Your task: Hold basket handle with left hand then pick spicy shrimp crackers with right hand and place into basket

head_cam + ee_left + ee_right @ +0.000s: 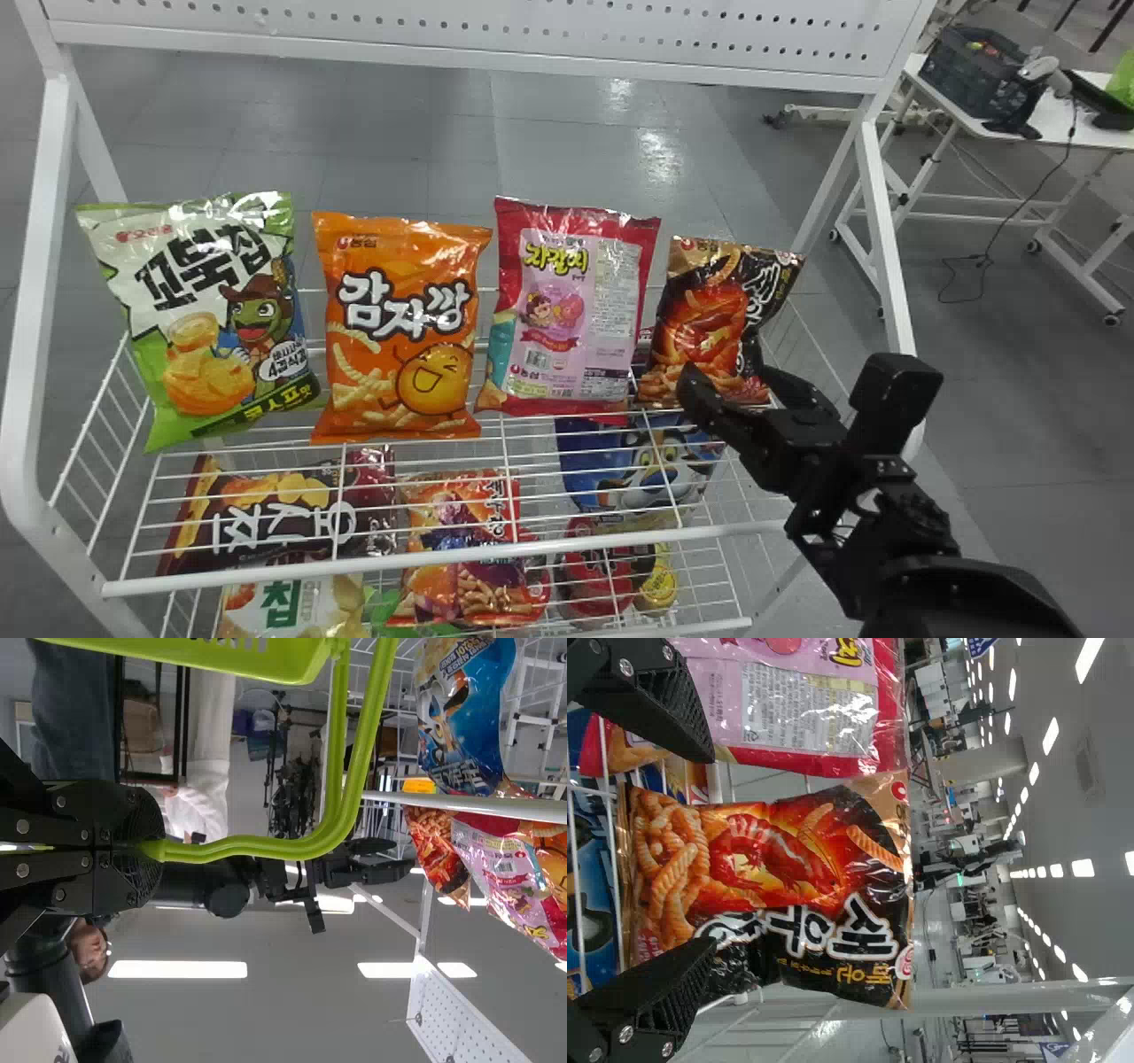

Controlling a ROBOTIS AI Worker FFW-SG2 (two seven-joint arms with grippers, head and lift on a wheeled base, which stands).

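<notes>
In the head view my right gripper (732, 383) stands open at the lower part of the spicy shrimp crackers (714, 310), a black and orange bag at the right end of the upper shelf. The right wrist view has the crackers (788, 877) beyond my right gripper (709, 850), whose fingers are spread to either side of the bag's bottom part; nothing is gripped. In the left wrist view my left gripper (152, 850) is shut on the green handle (266, 847) of the basket (213, 650).
Left of the crackers stand a pink-red bag (567, 310), an orange bag (399, 328) and a green-white bag (208, 319). More snacks lie below the wire shelf. The rack's white front rail (443, 560) and right post (889, 248) flank the work area.
</notes>
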